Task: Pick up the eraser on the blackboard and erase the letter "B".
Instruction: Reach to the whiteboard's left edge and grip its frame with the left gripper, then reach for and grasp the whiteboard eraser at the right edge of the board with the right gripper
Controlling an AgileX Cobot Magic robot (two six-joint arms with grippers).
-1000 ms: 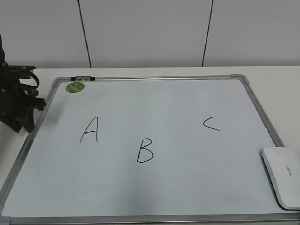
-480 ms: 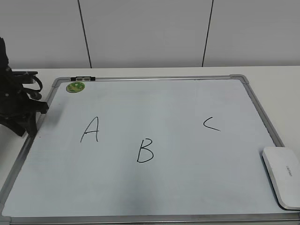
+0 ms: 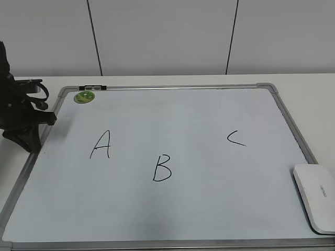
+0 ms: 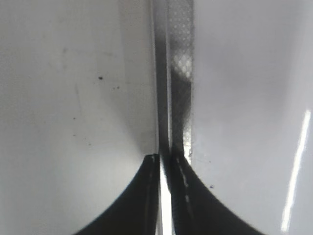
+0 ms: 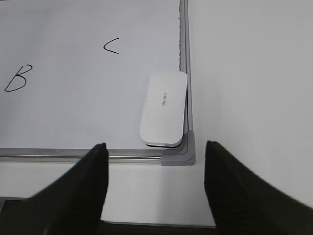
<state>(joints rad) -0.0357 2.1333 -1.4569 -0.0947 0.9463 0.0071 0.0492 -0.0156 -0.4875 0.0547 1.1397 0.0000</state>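
- The eraser [image 5: 164, 108] is seen ahead of the open right claw [image 5: 154, 169], in the whiteboard [image 5: 73, 117] corner.
- The letter "B" [image 5: 15, 78] is far left of it.
- The left claw [image 4: 165, 159] is closed over the frame.

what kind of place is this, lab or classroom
Probably a lab or test bench, not a classroom. A whiteboard lies flat on a plain white table, marked only with practice letters such as the letter "B". An eraser rests in its corner, bare panelled wall behind.
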